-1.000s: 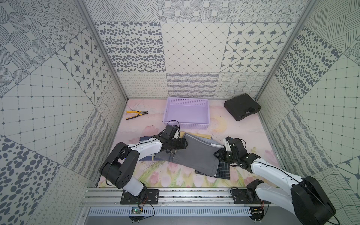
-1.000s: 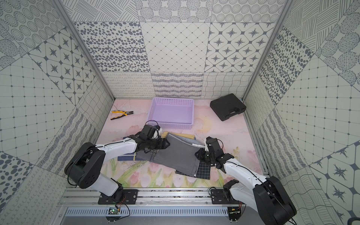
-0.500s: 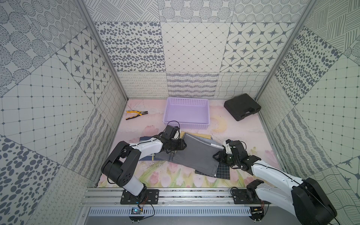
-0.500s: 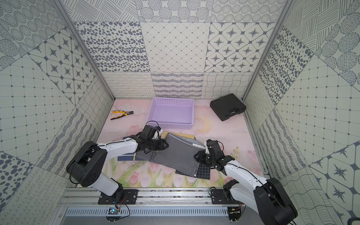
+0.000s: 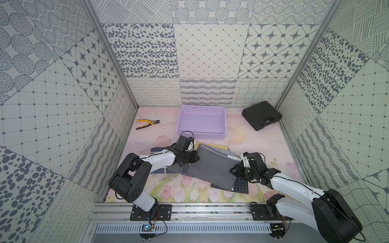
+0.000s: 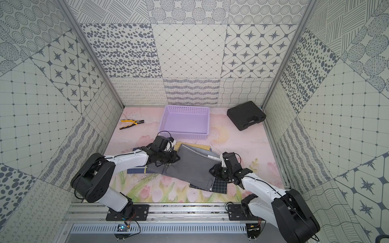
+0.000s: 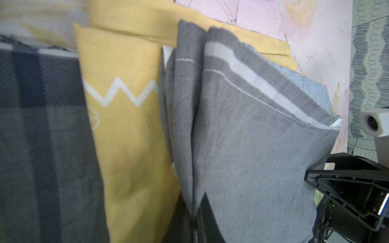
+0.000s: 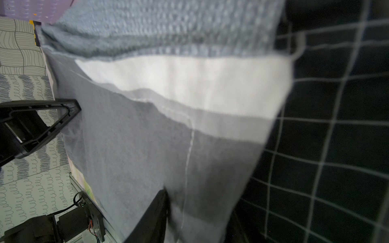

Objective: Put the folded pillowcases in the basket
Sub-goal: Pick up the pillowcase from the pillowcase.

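Note:
The folded grey pillowcase (image 5: 212, 166) (image 6: 189, 166) lies across a stack of other folded cloths in mid-table. At the cloth's left edge my left gripper (image 5: 185, 165) (image 6: 165, 165) is shut, and the left wrist view shows grey fabric (image 7: 242, 147) pinched between its tips (image 7: 192, 223). My right gripper (image 5: 232, 169) (image 6: 211, 170) is at the right edge. In its wrist view its fingers stand apart (image 8: 195, 221), with the grey cloth (image 8: 136, 147) lying between them. The lilac basket (image 5: 202, 136) (image 6: 185, 136) stands behind the stack with nothing in it.
Under the pillowcase lie a yellow cloth (image 7: 126, 126), a navy one (image 5: 156, 149) and a black grid-patterned one (image 5: 241, 185). Yellow-handled pliers (image 5: 147, 123) lie at the back left. A black hard case (image 5: 261, 115) sits at the back right. Patterned walls enclose three sides.
My left gripper has closed onto the pillowcase's left edge. My right gripper opened wider, then narrowed again around the right edge. The cloth has hardly moved.

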Robot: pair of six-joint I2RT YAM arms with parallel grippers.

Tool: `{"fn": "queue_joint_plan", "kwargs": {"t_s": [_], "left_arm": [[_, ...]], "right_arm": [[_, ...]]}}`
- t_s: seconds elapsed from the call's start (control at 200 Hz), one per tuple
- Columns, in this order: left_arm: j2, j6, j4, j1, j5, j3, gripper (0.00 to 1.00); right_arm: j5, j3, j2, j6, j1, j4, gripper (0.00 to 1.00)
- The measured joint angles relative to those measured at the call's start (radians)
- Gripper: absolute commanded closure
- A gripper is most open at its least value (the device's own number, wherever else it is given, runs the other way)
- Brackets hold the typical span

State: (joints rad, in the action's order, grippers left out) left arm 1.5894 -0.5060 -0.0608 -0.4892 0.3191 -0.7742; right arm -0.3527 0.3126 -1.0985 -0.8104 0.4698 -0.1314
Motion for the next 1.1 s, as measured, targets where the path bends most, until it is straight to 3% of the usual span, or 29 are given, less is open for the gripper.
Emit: {"fn": "queue_joint_plan", "kwargs": {"t_s": [0.145,0.325,0.765,1.101], "left_arm": [[-0.001,-0.003,0.001,0.0,0.0,0.002,1.0],[-0.011,-0.004,0.005,0.0,0.003,0.008,1.0],[-0.12,-0.027,0.011,0.0,0.003,0.044,1.0],[-0.258,-0.051,-0.009,0.0,-0.014,0.027,1.0]], "right_arm": [[-0.005,-0.007,-0.011,-0.017,0.001,0.034,0.84],[-0.009,-0.016,0.009,-0.027,0.001,0.05,1.0],[0.025,-0.029,0.254,-0.027,0.002,-0.019,1.0],[0.043,0.062,0.281,0.003,0.002,-0.085,1.0]]}}
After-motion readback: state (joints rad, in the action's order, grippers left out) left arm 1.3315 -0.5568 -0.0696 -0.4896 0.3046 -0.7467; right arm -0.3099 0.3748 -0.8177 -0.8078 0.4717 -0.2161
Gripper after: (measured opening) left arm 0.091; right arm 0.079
